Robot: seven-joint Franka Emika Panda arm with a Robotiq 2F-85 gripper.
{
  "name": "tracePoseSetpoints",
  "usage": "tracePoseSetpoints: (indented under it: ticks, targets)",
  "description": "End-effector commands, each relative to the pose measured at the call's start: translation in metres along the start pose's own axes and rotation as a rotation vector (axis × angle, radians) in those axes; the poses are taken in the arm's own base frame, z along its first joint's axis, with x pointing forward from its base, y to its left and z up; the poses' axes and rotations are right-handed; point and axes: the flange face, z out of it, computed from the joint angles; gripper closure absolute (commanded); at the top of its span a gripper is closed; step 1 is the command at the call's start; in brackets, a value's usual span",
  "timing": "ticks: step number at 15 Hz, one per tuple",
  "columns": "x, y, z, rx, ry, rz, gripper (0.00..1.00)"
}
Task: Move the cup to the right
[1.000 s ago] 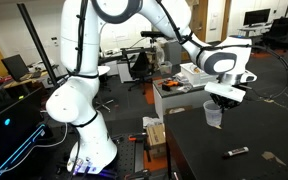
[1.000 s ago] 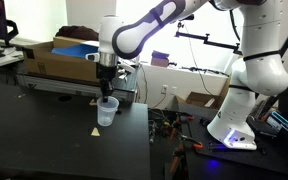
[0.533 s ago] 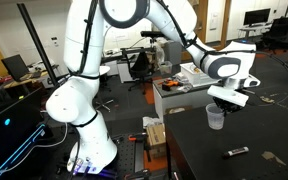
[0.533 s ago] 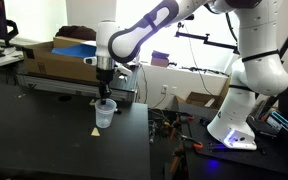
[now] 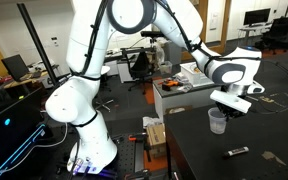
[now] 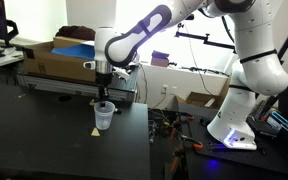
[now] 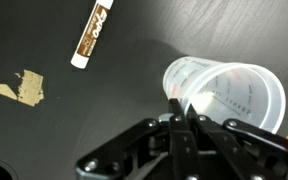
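The cup [image 5: 217,121] is a small translucent whitish plastic cup standing upright on the black table. It also shows in an exterior view [image 6: 103,117] and in the wrist view [image 7: 224,95]. My gripper [image 7: 184,106] comes down from above and is shut on the cup's rim, the fingers pinching the wall at one side. In both exterior views the gripper [image 5: 224,104] sits right on top of the cup [image 6: 103,100].
A small dark bar-shaped object [image 5: 237,152] lies on the black table [image 5: 244,165] near the cup; in the wrist view it is brown with a white end [image 7: 92,33]. A scrap of tan tape [image 7: 19,87] lies nearby. A cardboard box [image 6: 59,60] stands behind.
The gripper has lowered the cup a little, with only a slight shift toward the right in the view with the robot base at left.
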Motion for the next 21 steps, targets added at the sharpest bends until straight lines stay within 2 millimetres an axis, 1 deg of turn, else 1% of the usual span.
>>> tracePoseSetpoints:
  ticks: [1, 2, 3, 6, 7, 10, 11, 12, 13, 15, 17, 18, 19, 21]
  targets:
    - [0.004, 0.008, 0.002, 0.012, -0.018, 0.044, 0.99]
    - [0.004, 0.008, 0.003, 0.014, -0.022, 0.046, 0.70]
    - [0.005, 0.008, 0.003, 0.014, -0.023, 0.047, 0.69]
    - [0.006, 0.002, -0.006, 0.000, -0.018, 0.062, 0.49]
    - [0.006, -0.002, -0.012, -0.005, -0.010, 0.065, 0.40]
    - [0.005, -0.019, -0.038, -0.024, 0.024, 0.075, 0.18]
    - [0.004, -0.025, -0.049, -0.032, 0.038, 0.078, 0.12]
    - [0.002, -0.033, -0.062, -0.039, 0.050, 0.075, 0.04]
    - [0.001, -0.041, -0.074, -0.042, 0.062, 0.077, 0.00]
    - [-0.006, -0.059, -0.099, -0.048, 0.082, 0.063, 0.00]
    - [-0.012, -0.078, -0.120, -0.032, 0.097, 0.025, 0.00]
    - [-0.015, -0.089, -0.128, -0.011, 0.097, -0.004, 0.00]
    - [-0.018, -0.106, -0.132, 0.029, 0.074, -0.033, 0.00]
    - [-0.023, -0.131, -0.140, 0.090, 0.040, -0.086, 0.00]
